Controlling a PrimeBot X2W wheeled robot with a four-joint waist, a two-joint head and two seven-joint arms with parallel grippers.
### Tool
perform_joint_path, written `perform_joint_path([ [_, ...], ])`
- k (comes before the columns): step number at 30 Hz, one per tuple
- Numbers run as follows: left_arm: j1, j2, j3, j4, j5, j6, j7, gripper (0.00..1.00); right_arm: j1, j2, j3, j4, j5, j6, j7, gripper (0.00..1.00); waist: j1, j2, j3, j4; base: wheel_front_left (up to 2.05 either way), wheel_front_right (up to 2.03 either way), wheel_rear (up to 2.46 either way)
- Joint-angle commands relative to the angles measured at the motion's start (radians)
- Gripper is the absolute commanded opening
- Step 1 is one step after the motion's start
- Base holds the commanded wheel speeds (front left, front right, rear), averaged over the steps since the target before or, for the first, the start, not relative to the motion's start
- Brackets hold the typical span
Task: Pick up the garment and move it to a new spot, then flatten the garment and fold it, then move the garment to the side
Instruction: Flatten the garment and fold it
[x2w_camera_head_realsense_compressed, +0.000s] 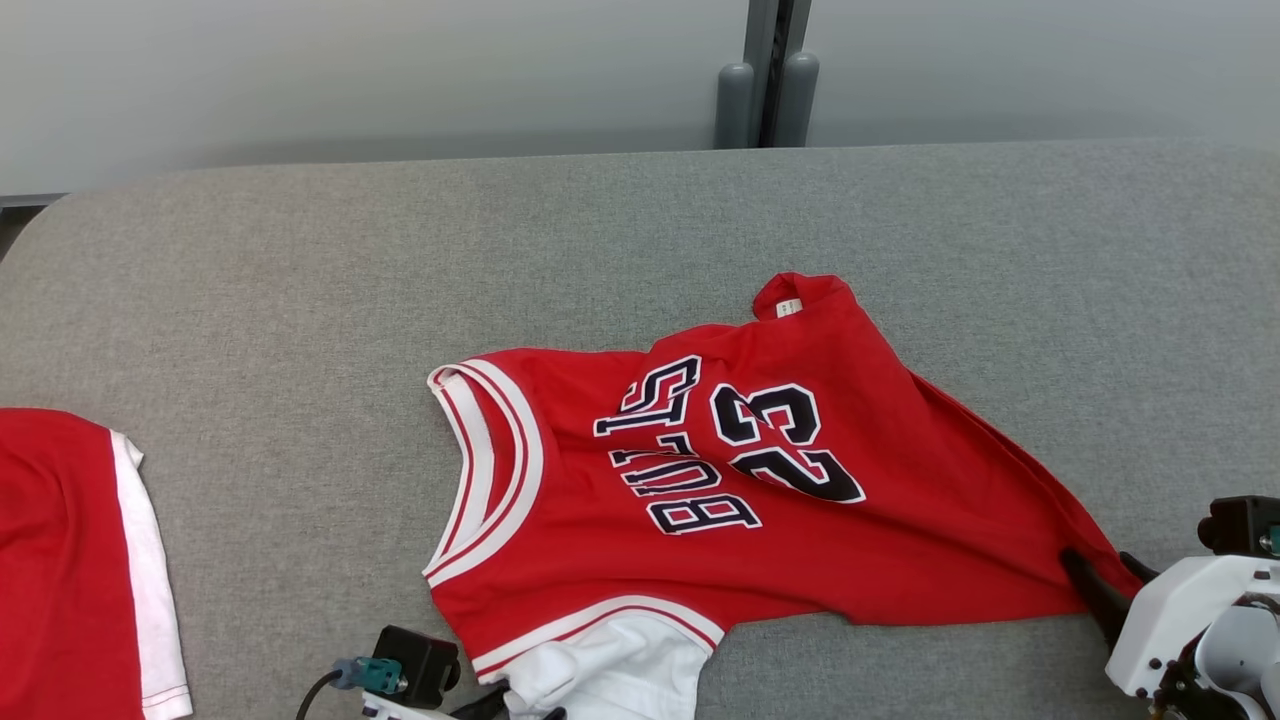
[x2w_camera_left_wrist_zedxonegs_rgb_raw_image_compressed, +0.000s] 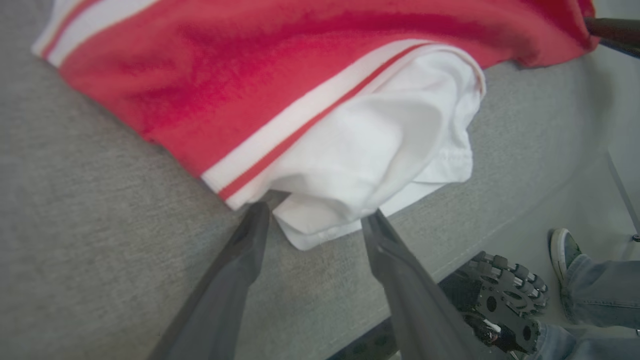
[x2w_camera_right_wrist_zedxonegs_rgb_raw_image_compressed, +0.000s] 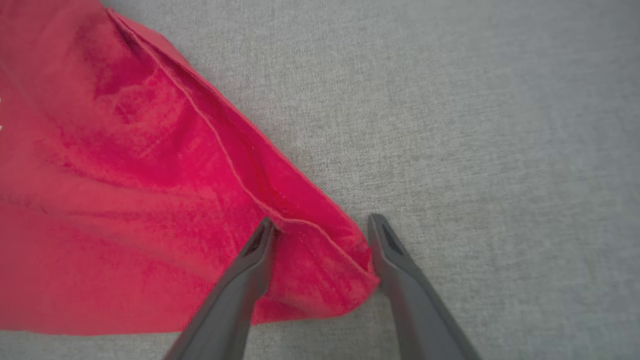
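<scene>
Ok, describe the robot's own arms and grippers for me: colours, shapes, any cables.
The left gripper has two long, dark grey fingers tapering to narrow tips. A black block at its wrist carries a teal connector and a dark cable. The right gripper has the same dark tapered fingers, mounted on a white rounded housing with a black box beside it.

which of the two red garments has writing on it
The jersey in the middle of the grey table, printed BULLS and 23. The other red garment, at the left edge, is plain red with a white stripe.
</scene>
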Motion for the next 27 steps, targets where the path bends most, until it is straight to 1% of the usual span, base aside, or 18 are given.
perform_joint_path([
  [1, -0.019, 0.005, -0.007, 0.013, -0.01, -0.001, -0.006, 0.55, 0.005, 0.013, 0.022, 0.015, 0.016, 0.001, 0.013, 0.56, 0.0, 0.0, 0.0, 0.001, 0.0, 0.0, 0.0],
  [2, -0.024, 0.005, -0.011, 0.017, -0.015, -0.001, -0.006, 0.46, 0.004, 0.013, 0.027, 0.017, 0.019, 0.001, 0.014, 0.41, 0.0, 0.0, 0.0, 0.001, 0.0, 0.0, 0.0],
  [3, -0.027, 0.005, -0.015, 0.02, -0.019, -0.001, -0.011, 0.38, 0.003, 0.012, 0.031, 0.017, 0.023, 0.001, 0.012, 0.31, 0.0, 0.0, 0.0, 0.001, 0.0, 0.0, 0.0],
  [4, -0.029, 0.007, -0.018, 0.023, -0.021, -0.002, -0.016, 0.25, 0.0, 0.01, 0.036, 0.018, 0.026, 0.001, 0.009, 0.16, 0.0, 0.0, 0.0, 0.001, 0.0, 0.0, 0.0],
  [5, -0.031, 0.009, -0.022, 0.026, -0.026, -0.002, -0.018, 0.01, -0.002, 0.008, 0.043, 0.019, 0.032, 0.001, 0.01, 0.16, 0.0, 0.0, 0.0, 0.001, 0.0, 0.0, 0.0],
  [6, -0.035, 0.01, -0.028, 0.029, -0.028, -0.002, -0.017, 0.0, -0.003, 0.006, 0.049, 0.02, 0.036, 0.001, 0.011, 0.0, 0.0, 0.0, 0.0, 0.001, 0.0, 0.0, 0.0],
  [11, -0.042, 0.027, -0.043, 0.028, -0.047, -0.002, -0.025, 0.0, -0.01, -0.002, 0.066, 0.012, 0.061, 0.001, -0.012, 0.0, 0.0, 0.0, -0.005, 0.001, 0.0, 0.0, 0.0],
  [15, -0.015, 0.047, -0.036, -0.008, -0.076, -0.002, -0.02, 0.0, -0.009, -0.009, 0.074, -0.04, 0.11, 0.001, -0.033, 0.0, 0.0, 0.0, -0.019, 0.0, 0.0, 0.0, 0.0],
  [18, 0.012, 0.067, -0.016, -0.058, -0.108, -0.001, -0.01, 0.0, -0.002, -0.027, 0.079, -0.103, 0.146, 0.001, -0.052, 0.0, 0.0, 0.0, -0.034, 0.0, 0.0, 0.0, 0.0],
  [24, 0.072, 0.122, 0.056, -0.212, -0.173, 0.026, 0.016, 0.0, 0.038, -0.058, 0.062, -0.265, 0.236, 0.001, -0.077, 0.0, 0.0, 0.0, -0.055, 0.004, 0.0, 0.0, 0.0],
  [27, 0.102, 0.149, 0.084, -0.304, -0.201, 0.04, 0.04, 0.0, 0.08, -0.078, 0.033, -0.342, 0.273, 0.001, -0.081, 0.0, 0.0, 0.0, -0.061, 0.009, 0.0, 0.0, 0.0],
])
